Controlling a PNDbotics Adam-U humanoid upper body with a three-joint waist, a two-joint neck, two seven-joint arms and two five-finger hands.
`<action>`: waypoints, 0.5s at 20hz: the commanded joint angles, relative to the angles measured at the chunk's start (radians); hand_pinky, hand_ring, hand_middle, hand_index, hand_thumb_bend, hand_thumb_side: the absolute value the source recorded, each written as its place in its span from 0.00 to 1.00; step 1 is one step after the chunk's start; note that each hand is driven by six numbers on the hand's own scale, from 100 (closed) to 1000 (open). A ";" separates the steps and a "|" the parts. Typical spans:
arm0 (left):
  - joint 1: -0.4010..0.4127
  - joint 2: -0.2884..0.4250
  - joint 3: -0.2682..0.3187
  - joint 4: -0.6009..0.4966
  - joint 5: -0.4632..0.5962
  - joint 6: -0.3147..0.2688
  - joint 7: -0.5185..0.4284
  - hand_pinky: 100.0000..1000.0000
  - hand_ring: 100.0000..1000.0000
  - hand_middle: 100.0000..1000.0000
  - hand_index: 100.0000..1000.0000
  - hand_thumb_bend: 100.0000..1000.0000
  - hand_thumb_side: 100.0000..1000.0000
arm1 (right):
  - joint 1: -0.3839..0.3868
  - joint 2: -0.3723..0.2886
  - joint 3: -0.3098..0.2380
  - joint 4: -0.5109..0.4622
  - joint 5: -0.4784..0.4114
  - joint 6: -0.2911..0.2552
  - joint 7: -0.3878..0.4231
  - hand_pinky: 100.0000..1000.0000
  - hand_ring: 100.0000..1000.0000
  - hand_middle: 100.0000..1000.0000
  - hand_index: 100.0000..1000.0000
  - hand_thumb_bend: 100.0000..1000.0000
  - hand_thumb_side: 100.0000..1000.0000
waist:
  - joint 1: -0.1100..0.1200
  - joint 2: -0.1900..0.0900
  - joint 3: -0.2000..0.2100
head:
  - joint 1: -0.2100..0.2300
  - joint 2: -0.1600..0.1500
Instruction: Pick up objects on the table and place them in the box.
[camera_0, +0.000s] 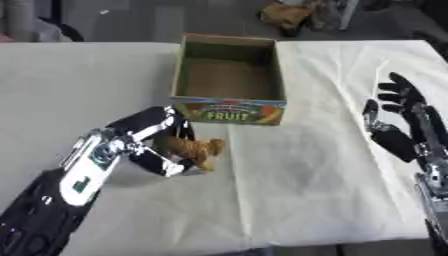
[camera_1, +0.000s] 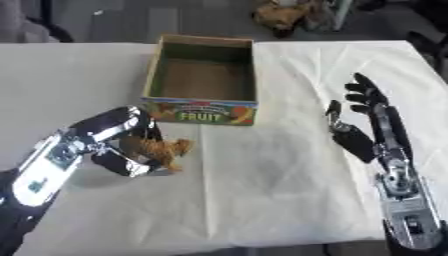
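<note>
Left eye view: left hand (camera_0: 153, 142) curled round brown toy (camera_0: 194, 148) near box (camera_0: 229, 111); right hand (camera_1: 360, 131) spread at desk's (camera_0: 306, 190) right edge.

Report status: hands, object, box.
Left hand curled round a brown toy, low over the table. Right hand open, idle at right. Fruit box looks empty, just ahead; path clear.
</note>
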 joint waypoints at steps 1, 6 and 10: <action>-0.030 0.021 0.031 -0.045 0.025 0.020 0.019 0.36 0.34 0.38 0.53 0.20 0.03 | -0.008 -0.013 -0.002 -0.021 -0.002 0.003 0.000 0.78 0.82 0.81 1.00 0.00 0.32 | 0.001 -0.015 0.000 | -0.003 0.006; -0.081 0.019 0.066 -0.049 0.033 0.053 0.070 0.36 0.34 0.38 0.53 0.21 0.03 | -0.009 -0.011 0.003 -0.022 -0.005 0.001 0.004 0.78 0.82 0.81 1.00 0.00 0.31 | -0.001 -0.016 -0.004 | 0.001 0.006; -0.140 0.008 0.082 -0.006 0.039 0.077 0.121 0.38 0.35 0.39 0.53 0.21 0.02 | -0.010 -0.010 0.007 -0.022 -0.007 0.000 0.008 0.78 0.82 0.81 1.00 0.00 0.31 | -0.001 -0.015 -0.012 | 0.006 0.006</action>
